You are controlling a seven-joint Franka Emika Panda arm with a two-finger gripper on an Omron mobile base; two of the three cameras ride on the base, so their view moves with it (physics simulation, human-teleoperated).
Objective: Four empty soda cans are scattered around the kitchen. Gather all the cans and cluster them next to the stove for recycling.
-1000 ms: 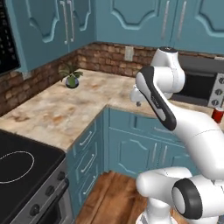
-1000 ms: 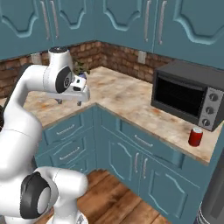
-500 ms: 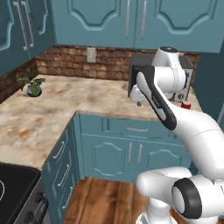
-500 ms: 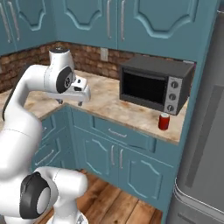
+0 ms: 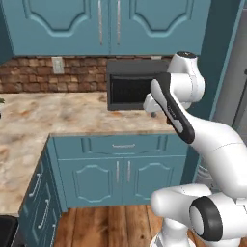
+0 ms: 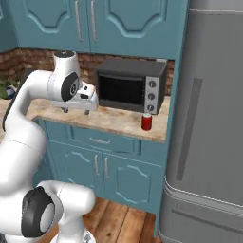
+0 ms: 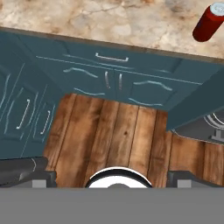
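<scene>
1. Your base has swung right: the plant and stove have slid to the left edge of view; microwave (image 6: 131,85) and fridge (image 6: 209,123) now face you.
2. Red can (image 6: 146,122) stands on the surface (image 6: 114,122), at 1 o'clock in the hand view.
3. Fingers (image 7: 26,168) apart, empty, well short of it.

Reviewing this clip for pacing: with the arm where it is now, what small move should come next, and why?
Probably swing the open gripper rightward along the counter toward the red soda can. The can stands upright near the counter's front edge, beside the microwave's right end, apart from the gripper, whose jaws hold nothing. In the hand view the can sits at the far corner, so the hand isn't yet lined up with it.
</scene>
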